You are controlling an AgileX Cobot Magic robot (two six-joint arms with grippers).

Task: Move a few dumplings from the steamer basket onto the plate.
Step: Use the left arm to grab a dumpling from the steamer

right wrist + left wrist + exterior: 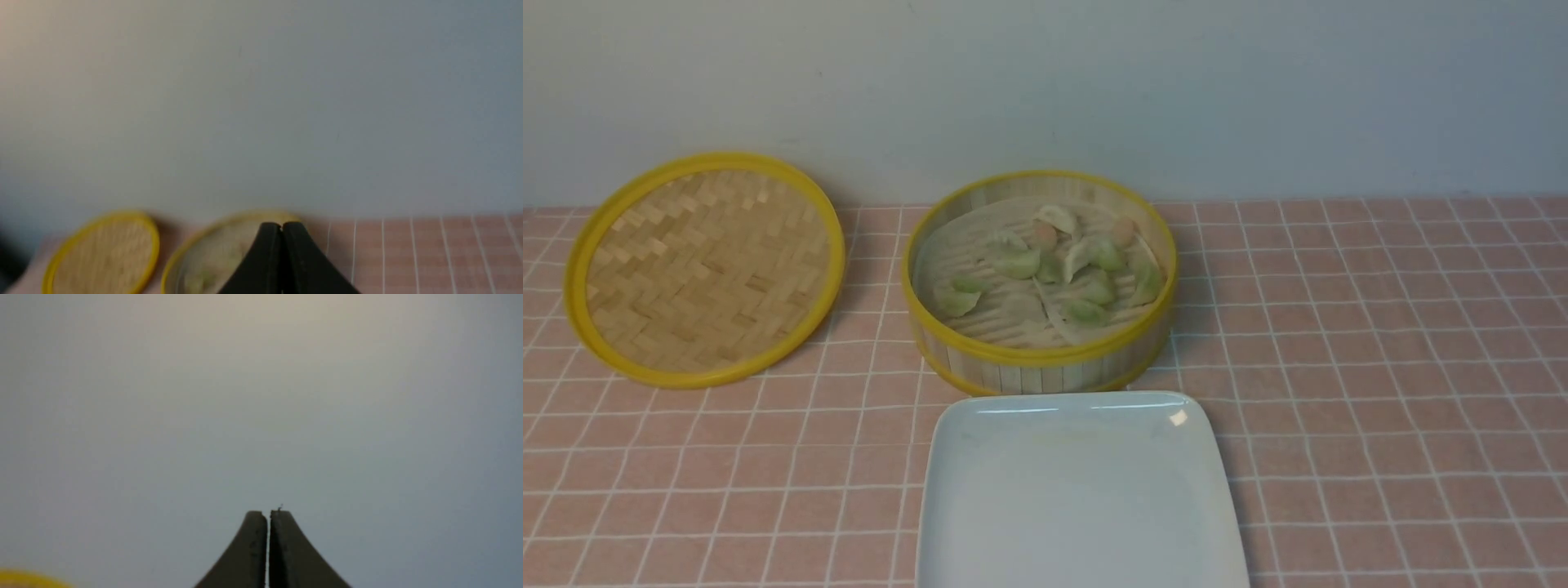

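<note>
Pale green dumplings (pixel 1017 263) in bamboo basket (pixel 1045 371)

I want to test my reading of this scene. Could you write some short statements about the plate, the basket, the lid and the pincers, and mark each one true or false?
1. The plate holds no dumplings. True.
2. All the dumplings in view lie inside the steamer basket. True.
3. The lid covers the steamer basket. False: it is off the basket and sits apart from it, on the robot's left.
4. The left pincer is open. False: it is shut and holds nothing.
5. The right pincer is shut. True.
</note>
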